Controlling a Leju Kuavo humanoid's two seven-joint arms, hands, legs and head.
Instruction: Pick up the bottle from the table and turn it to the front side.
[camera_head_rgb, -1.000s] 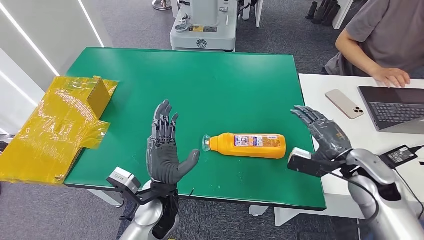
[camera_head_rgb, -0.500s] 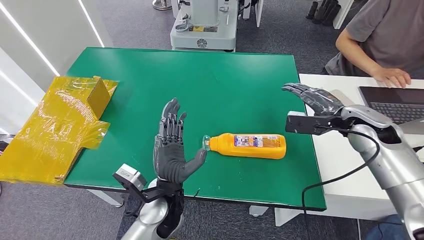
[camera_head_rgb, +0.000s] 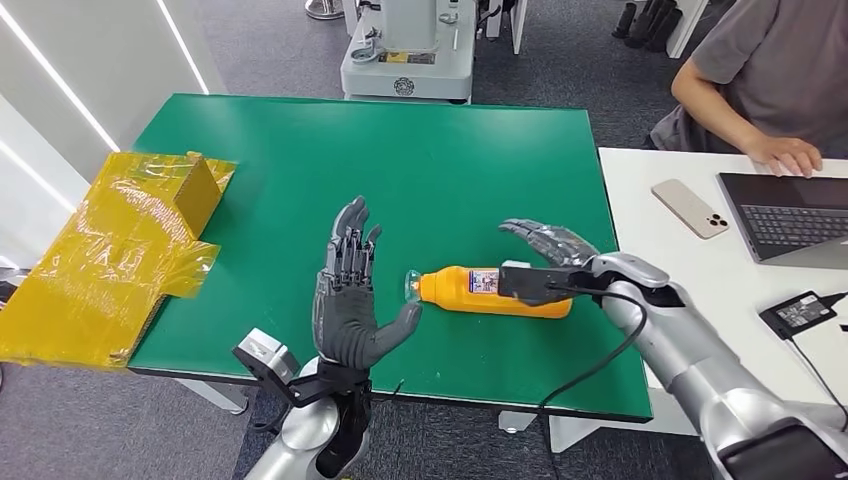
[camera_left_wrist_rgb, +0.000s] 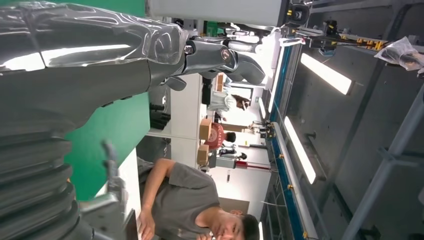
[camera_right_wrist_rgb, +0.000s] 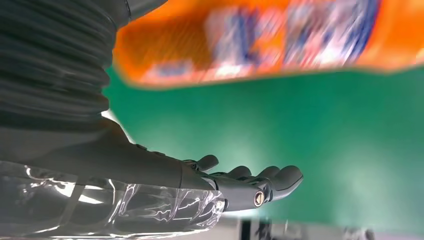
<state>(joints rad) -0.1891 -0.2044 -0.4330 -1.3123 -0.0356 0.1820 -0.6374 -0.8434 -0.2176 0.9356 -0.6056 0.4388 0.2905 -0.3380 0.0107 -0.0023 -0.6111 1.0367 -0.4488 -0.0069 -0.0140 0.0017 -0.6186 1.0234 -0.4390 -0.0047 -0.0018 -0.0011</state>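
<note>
An orange bottle (camera_head_rgb: 470, 291) with a clear cap and a blue-white label lies on its side on the green table (camera_head_rgb: 430, 160), cap toward my left hand. My left hand (camera_head_rgb: 349, 300) stands upright with fingers spread, its thumb close to the cap, holding nothing. Over the far side of the bottle's base end hovers my right hand (camera_head_rgb: 548, 243), open, its wrist block hiding part of the label. In the right wrist view the bottle (camera_right_wrist_rgb: 280, 37) is a blurred orange shape close to the open right hand (camera_right_wrist_rgb: 235, 185).
A yellow taped box (camera_head_rgb: 120, 250) sits at the table's left edge. A white desk (camera_head_rgb: 700, 290) on the right carries a phone (camera_head_rgb: 689, 208), a laptop (camera_head_rgb: 790, 215) and a power brick (camera_head_rgb: 800, 312). A person (camera_head_rgb: 770, 70) sits there. A grey machine base (camera_head_rgb: 405, 60) stands behind the table.
My right arm has swung in from the white desk side to above the bottle's base end. My left hand has edged toward the cap. The bottle has not moved.
</note>
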